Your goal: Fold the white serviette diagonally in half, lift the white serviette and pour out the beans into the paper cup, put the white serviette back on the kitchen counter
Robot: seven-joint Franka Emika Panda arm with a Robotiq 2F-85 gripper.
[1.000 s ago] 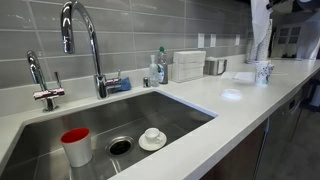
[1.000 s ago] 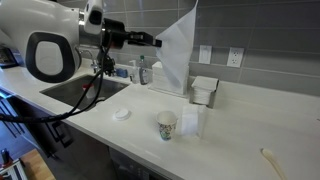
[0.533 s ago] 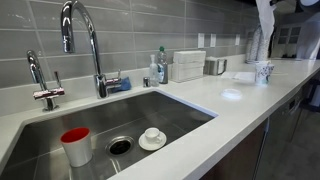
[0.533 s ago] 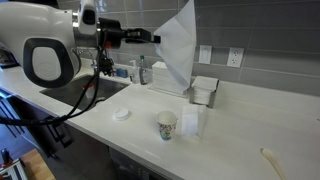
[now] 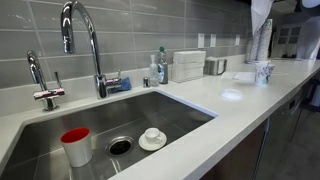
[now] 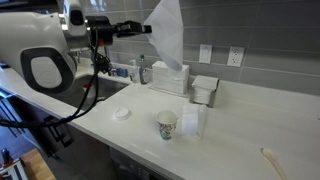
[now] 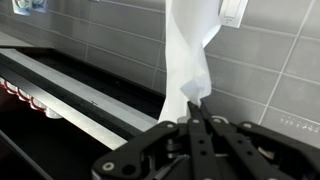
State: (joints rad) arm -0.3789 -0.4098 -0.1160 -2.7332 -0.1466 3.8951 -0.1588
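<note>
The white bench [image 6: 240,122] carries a cup [image 6: 167,125], a folded napkin [image 6: 190,122] just beside it, a round lid [image 6: 122,114] nearer the sink [image 5: 150,105], and a box [image 6: 170,80] by the wall.

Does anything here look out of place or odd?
Yes: a white serviette dangles in mid-air, pinched in the shut end effector, high above the kitchen counter rather than lying on it. A small cup on a saucer also sits down in the sink.

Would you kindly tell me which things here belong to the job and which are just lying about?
Job: white serviette, paper cup, kitchen counter, pincer.
Lying about: red-topped cup, saucer with small cup, faucet, bottle.
</note>
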